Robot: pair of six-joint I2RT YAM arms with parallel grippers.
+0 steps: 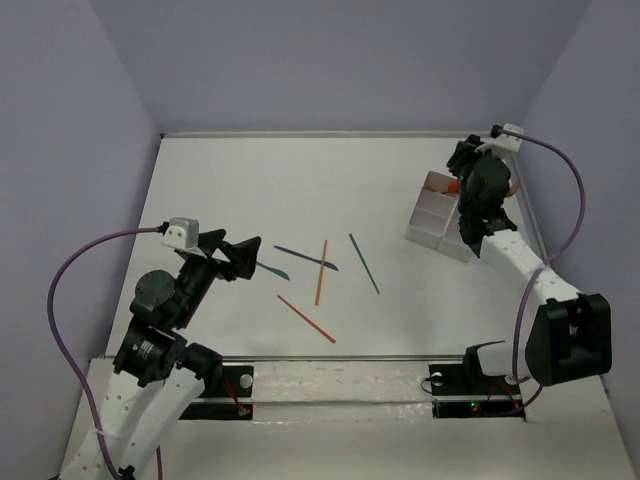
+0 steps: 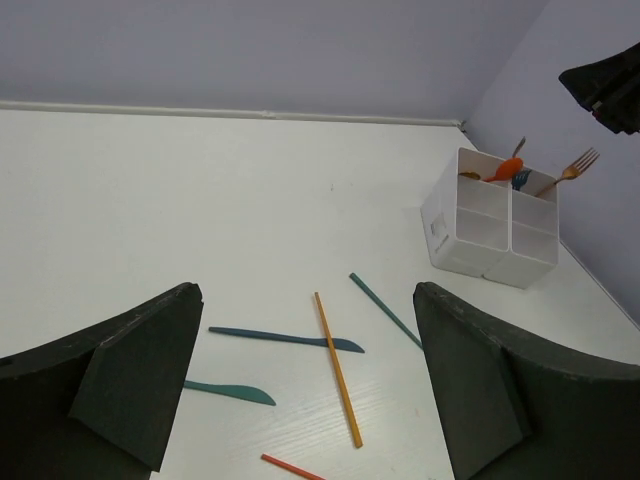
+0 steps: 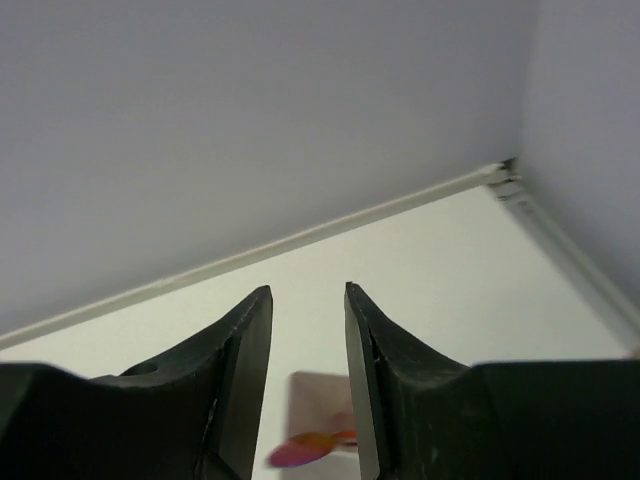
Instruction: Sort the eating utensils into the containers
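Note:
The white four-compartment box [image 1: 432,218] stands at the far right; it also shows in the left wrist view [image 2: 478,228]. An orange spoon [image 2: 505,168] and an orange fork [image 2: 572,167] stand in its far compartments. On the table lie a dark blue knife [image 2: 285,339], a teal knife [image 2: 228,392], an orange stick [image 2: 338,368], a teal stick [image 2: 385,310] and a red stick [image 2: 292,467]. My left gripper [image 2: 307,292] is open and empty, above the table near the knives [image 1: 250,257]. My right gripper [image 3: 308,295] is open and empty above the box [image 1: 462,165], with the spoon's bowl [image 3: 305,448] below it.
Lilac walls close in the table [image 1: 260,190] at the back and both sides. Purple cables [image 1: 70,270] loop from each wrist. The right arm [image 2: 610,88] hangs over the box near the right wall. A metal rail [image 1: 340,358] runs along the near edge.

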